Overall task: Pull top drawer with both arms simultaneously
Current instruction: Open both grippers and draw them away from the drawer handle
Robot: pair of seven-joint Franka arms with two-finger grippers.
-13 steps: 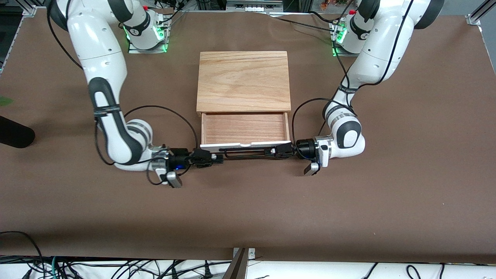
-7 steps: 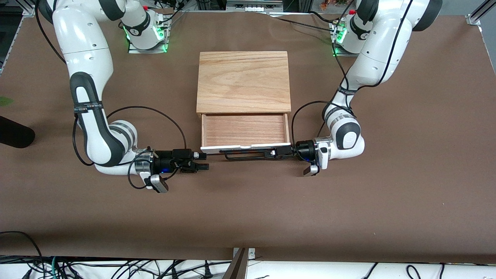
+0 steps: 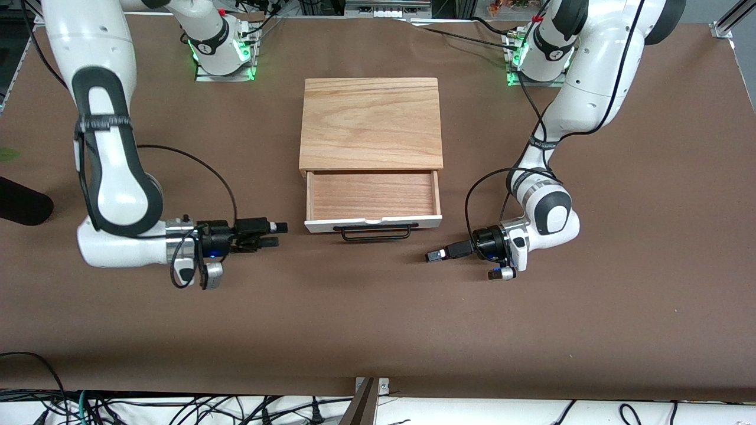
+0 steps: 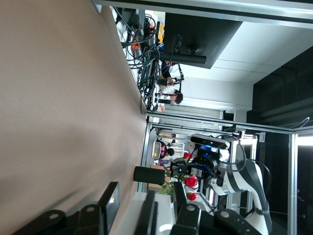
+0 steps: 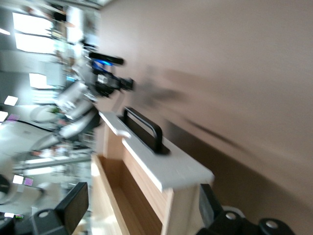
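Looking at the middle of the frame, we see the top drawer [image 3: 373, 198] pulled open, our right gripper [image 3: 276, 234] spread wide beside it, our left gripper [image 3: 434, 255] spread or pressed together, we cannot tell, and a careless swing might bump the drawer shut.

A light wooden cabinet top [image 3: 371, 123] sits on the brown table [image 3: 378, 330].
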